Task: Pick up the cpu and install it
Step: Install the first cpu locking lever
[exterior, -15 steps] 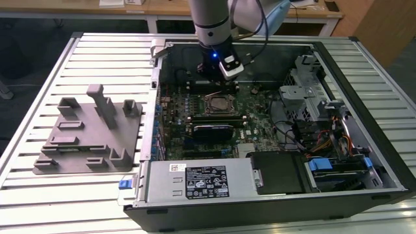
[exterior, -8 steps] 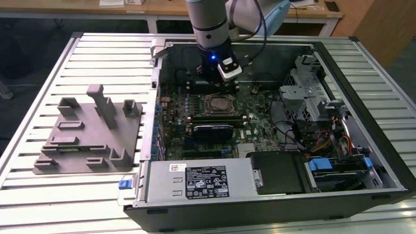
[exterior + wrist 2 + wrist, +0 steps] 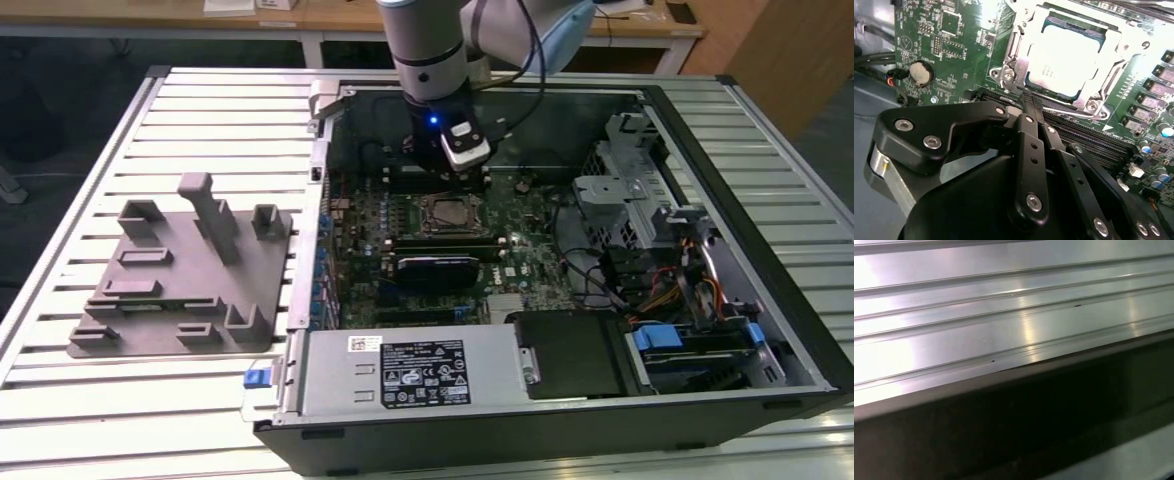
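Cpu (image 3: 1066, 52): shiny square chip, lying flat inside the socket frame (image 3: 1019, 62) on the green board (image 3: 944, 40); in the exterior view the socket sits near the middle of the open computer case (image 3: 747, 340)
Gripper (image 3: 1029, 97): black, seen from behind in the second wrist view, tips at about 7 o'clock from the chip, just beside the frame's edge and apart from the chip
Jaws: drawn together to a narrow point, nothing between them
Arm (image 3: 430, 60): reaching down into the case at about 12 o'clock from the socket in the exterior view
Grey holder (image 3: 187, 270): on the slatted surface (image 3: 80, 400), at 9 o'clock from the case, well apart from the arm, no chip visible on it
Progress: by my reading, pick-up and placing are done; chip appears seated
Remaining: whether the frame is clamped down cannot be told
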Available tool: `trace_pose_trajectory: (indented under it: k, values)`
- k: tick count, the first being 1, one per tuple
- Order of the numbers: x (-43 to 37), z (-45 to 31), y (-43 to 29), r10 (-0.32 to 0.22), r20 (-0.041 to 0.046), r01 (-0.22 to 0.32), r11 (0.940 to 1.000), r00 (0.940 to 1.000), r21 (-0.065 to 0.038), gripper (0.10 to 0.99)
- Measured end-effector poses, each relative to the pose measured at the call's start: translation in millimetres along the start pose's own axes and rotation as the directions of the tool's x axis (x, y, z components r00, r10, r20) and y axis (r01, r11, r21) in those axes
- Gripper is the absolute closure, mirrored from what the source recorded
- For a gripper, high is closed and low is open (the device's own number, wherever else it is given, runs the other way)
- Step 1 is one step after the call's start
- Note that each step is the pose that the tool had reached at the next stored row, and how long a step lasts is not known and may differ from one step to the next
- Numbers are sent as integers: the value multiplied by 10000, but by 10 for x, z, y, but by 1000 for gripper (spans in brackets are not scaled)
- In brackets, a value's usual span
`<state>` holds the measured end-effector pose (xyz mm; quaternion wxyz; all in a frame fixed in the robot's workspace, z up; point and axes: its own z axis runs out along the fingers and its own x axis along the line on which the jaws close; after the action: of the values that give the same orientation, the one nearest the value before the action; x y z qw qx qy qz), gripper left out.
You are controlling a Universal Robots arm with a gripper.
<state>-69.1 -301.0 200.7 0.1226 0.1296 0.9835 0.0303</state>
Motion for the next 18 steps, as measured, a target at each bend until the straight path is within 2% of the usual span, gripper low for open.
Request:
trace_pose_trajectory:
  k: [7, 18]
  values:
    - [58, -1, 2, 157, 4, -157, 9999, 9999, -9, 980]
    - [72, 25, 21, 332, 14, -332, 9994, 9994, 13, 980]
